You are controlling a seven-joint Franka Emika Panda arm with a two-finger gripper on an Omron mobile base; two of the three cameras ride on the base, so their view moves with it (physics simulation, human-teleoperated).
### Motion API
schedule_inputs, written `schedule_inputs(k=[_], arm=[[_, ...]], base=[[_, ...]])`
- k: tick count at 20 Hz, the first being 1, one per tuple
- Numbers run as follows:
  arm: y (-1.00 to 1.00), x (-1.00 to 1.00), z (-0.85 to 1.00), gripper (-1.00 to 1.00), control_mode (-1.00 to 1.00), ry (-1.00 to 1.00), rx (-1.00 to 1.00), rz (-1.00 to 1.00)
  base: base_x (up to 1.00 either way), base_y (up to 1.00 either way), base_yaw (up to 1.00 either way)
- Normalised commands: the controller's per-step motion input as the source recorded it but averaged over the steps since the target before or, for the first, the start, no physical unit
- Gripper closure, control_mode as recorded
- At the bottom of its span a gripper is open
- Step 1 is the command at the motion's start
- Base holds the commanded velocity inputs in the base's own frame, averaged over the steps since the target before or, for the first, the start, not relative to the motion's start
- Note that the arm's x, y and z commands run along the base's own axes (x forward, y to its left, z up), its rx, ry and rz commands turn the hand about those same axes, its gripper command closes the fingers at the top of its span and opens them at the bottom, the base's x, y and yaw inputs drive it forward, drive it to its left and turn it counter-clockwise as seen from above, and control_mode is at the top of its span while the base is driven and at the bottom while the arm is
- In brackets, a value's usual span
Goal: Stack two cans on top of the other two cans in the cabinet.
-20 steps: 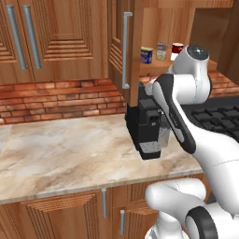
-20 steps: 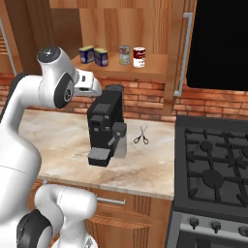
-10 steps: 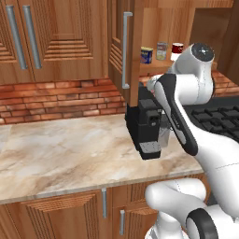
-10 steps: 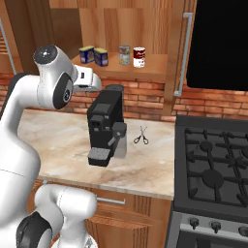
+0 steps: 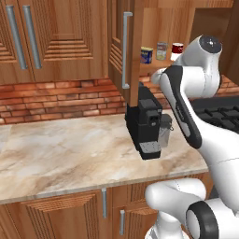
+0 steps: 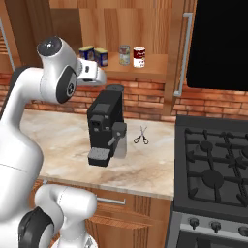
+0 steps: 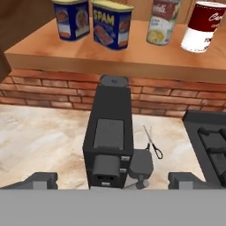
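Observation:
Four cans stand side by side on the shelf [image 7: 132, 59] of the open cabinet, none on top of another. From left in the hand view: a blue can [image 7: 70, 20], a blue-and-yellow can [image 7: 111, 24], a pale green can [image 7: 161, 22] and a red-topped white can [image 7: 204, 26]. In the right base view they show as the blue can [image 6: 87, 52], blue-and-yellow can [image 6: 101, 56], green can [image 6: 124, 54] and red-topped can [image 6: 139, 56]. My gripper [image 7: 112, 180] is open and holds nothing. It hangs in front of and below the shelf.
A black coffee machine [image 6: 104, 128] stands on the marble counter right under the shelf, with scissors [image 6: 141, 135] beside it. The cabinet door [image 5: 125, 49] hangs open to the left. A stove [image 6: 213, 164] and a dark microwave [image 6: 218, 43] are on the right.
The arm's elbow has risen a little and the hand has shifted slightly. The cans have not moved.

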Motion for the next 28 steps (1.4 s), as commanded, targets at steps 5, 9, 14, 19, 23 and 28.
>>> schedule_inputs(k=[5,9,14,19,23,28], arm=[[-0.17,0.00,0.02,-1.00,-1.00,-0.04,0.00,0.00],[-0.26,0.00,0.00,-1.00,-1.00,-0.09,0.00,0.00],[-0.21,0.00,0.02,-1.00,-1.00,-0.09,0.00,0.00],[-0.03,0.00,0.11,-1.00,-1.00,-0.13,0.00,0.00],[0.00,0.04,0.17,-1.00,-1.00,-0.14,0.00,0.00],[0.01,0.13,0.11,-1.00,-1.00,-0.09,0.00,0.00]], base=[[0.00,0.00,0.00],[0.00,0.00,0.00],[0.00,0.00,0.00],[0.00,0.00,0.00],[0.00,0.00,0.00],[0.00,0.00,0.00]])
